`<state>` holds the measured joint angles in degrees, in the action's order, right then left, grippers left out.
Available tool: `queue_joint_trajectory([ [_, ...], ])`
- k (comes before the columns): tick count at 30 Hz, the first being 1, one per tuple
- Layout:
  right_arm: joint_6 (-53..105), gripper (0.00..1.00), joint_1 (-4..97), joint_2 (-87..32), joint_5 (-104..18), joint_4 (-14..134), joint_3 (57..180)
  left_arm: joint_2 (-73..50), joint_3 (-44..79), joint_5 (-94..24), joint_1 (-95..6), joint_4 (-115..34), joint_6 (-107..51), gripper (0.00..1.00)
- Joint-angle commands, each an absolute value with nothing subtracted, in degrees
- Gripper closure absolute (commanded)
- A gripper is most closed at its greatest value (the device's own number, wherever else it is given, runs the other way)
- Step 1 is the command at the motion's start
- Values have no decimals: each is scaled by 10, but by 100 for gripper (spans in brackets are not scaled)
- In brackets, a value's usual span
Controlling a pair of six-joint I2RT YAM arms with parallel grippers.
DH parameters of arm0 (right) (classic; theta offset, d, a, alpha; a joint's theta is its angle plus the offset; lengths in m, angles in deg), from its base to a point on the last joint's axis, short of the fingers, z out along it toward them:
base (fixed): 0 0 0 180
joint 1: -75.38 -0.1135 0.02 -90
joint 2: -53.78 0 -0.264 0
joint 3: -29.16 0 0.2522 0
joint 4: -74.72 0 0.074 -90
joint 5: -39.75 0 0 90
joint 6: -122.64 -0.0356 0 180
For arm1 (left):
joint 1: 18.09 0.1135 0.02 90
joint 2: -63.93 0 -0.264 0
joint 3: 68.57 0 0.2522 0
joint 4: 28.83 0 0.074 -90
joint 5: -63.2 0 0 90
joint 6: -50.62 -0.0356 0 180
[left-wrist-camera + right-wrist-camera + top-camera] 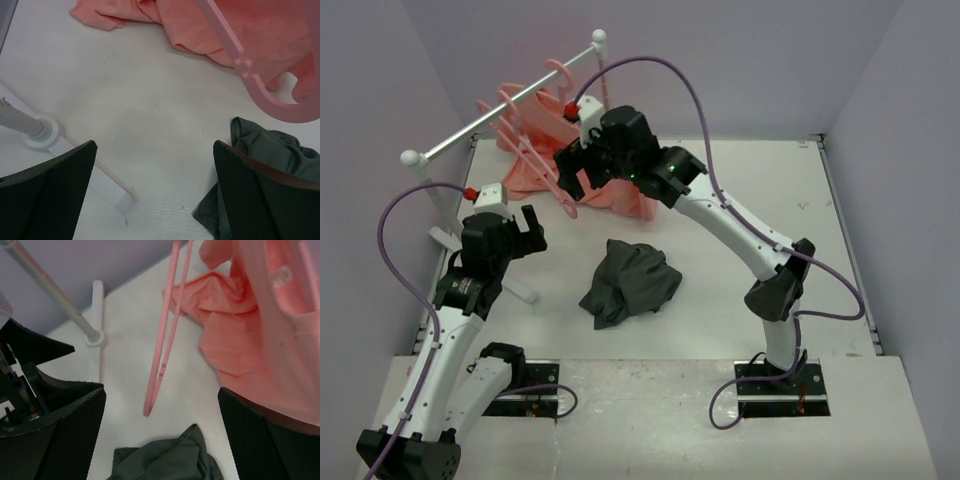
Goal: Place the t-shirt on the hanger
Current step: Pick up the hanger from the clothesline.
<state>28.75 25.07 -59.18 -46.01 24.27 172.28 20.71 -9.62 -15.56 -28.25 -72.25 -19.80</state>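
Note:
The dark grey t-shirt (pixel 630 280) lies crumpled on the table between the arms, also seen in the left wrist view as the t-shirt (pixel 280 150) and in the right wrist view as the t-shirt (pixel 165 460). Thin pink hangers (pixel 535 150) hang from the rail at the back left. One hanger (pixel 165 340) dangles edge-on just ahead of my right gripper (pixel 162 435), which is open with nothing between its fingers. My right gripper (pixel 575 172) hovers beside the hangers. My left gripper (pixel 532 232) is open and empty, left of the t-shirt, over bare table (pixel 155 200).
A salmon-pink garment (pixel 610 190) hangs from the rail (pixel 500 115) and drapes onto the table behind the t-shirt. The rack's white foot (pixel 42 132) and post stand at the left. Purple walls close in the table's sides and back.

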Motion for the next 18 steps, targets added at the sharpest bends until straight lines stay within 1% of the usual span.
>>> queue_joint_trajectory([
  [1,313,12,222,-614,-512,258,1738,208,-98,-161,-285,-702,-196,0],
  [6,315,21,210,-644,-519,289,1739,200,-97,-167,-284,-702,-196,0],
  [7,315,29,210,-655,-520,289,1743,200,-96,-168,-285,-702,-196,0],
  [8,316,31,210,-661,-521,290,1746,200,-96,-169,-285,-702,-196,0],
  [9,316,40,210,-664,-526,295,1745,201,-97,-170,-285,-702,-196,0],
  [10,317,46,210,-666,-531,300,1742,201,-97,-170,-285,-702,-196,0],
  [12,318,53,210,-666,-531,312,1732,203,-98,-171,-285,-701,-196,0],
  [14,319,55,210,-668,-529,313,1733,203,-97,-174,-285,-701,-196,0],
  [17,317,63,211,-670,-522,313,1733,203,-98,-175,-285,-701,-196,0],
  [18,316,69,211,-670,-519,317,1729,203,-98,-177,-285,-701,-196,0],
])
